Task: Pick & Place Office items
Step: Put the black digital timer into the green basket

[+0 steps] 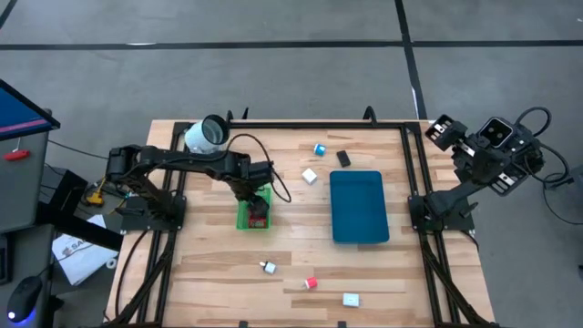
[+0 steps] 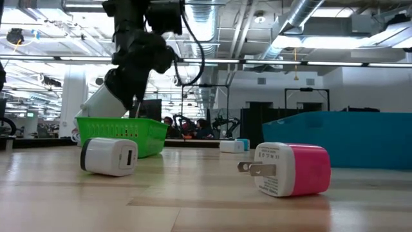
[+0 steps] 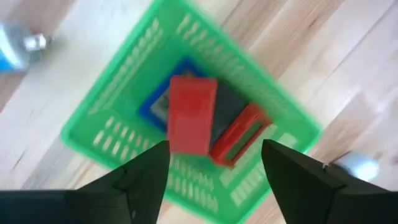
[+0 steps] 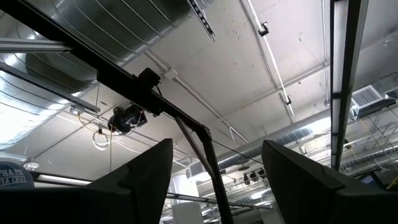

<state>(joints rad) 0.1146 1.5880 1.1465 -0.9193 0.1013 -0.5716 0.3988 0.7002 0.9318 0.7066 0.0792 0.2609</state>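
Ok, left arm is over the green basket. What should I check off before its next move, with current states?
1. Left tool open: ok, nothing between its fingers.
2. Left tool above the green basket: ok.
3. Red block inside basket: ok, lying on other items.
4. Right tool clear of the table: ok, raised off to the side and open.
5. Items left on table: not ok, the pink charger and white charger remain.
6. Blue tray filled: not ok, looks empty.

A green tray (image 1: pixel 244 217) and a white cylinder (image 1: pixel 206 135) lie left of the dark blue tray (image 1: pixel 358 207) on the table (image 1: pixel 209 273).
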